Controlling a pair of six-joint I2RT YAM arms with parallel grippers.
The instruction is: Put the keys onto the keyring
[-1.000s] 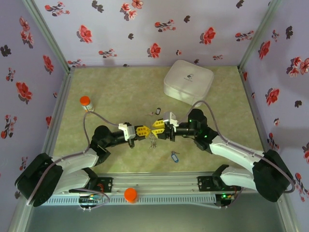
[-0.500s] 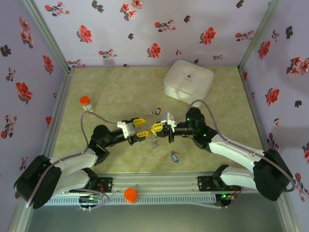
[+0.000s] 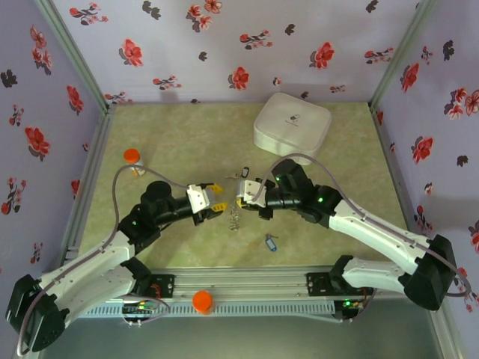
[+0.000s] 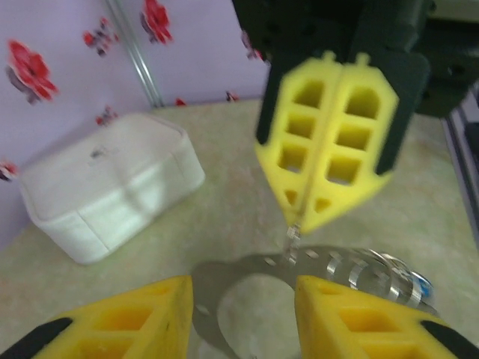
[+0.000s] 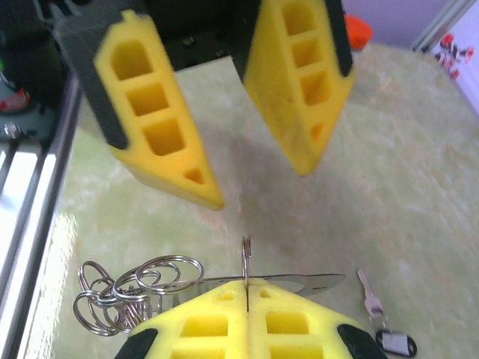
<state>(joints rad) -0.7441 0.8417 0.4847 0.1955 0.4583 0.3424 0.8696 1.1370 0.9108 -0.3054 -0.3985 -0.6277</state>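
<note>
The keyring (image 3: 235,218) is a flat metal hoop (image 4: 329,265) carrying a bunch of small wire rings (image 5: 127,293). My right gripper (image 3: 240,197) (image 5: 247,288) is shut on one thin upright ring of it (image 5: 245,258). My left gripper (image 3: 216,199) (image 4: 243,303) stands open, facing the right one, and the hoop's curved end lies beyond its fingertips without touching them. The blue-headed key (image 3: 270,241) lies on the mat nearer the front. The black-headed key (image 3: 245,171) (image 5: 380,318) lies just behind the grippers.
A white rounded box (image 3: 292,126) (image 4: 112,183) sits at the back right. A small white cylinder with an orange cap (image 3: 133,158) stands at the left. Flowered walls close in three sides. An orange knob (image 3: 202,301) sits on the front rail.
The left gripper opened and let go of the keyring, then drew back slightly to the left. The right gripper shut on a ring and shifted left with it.
</note>
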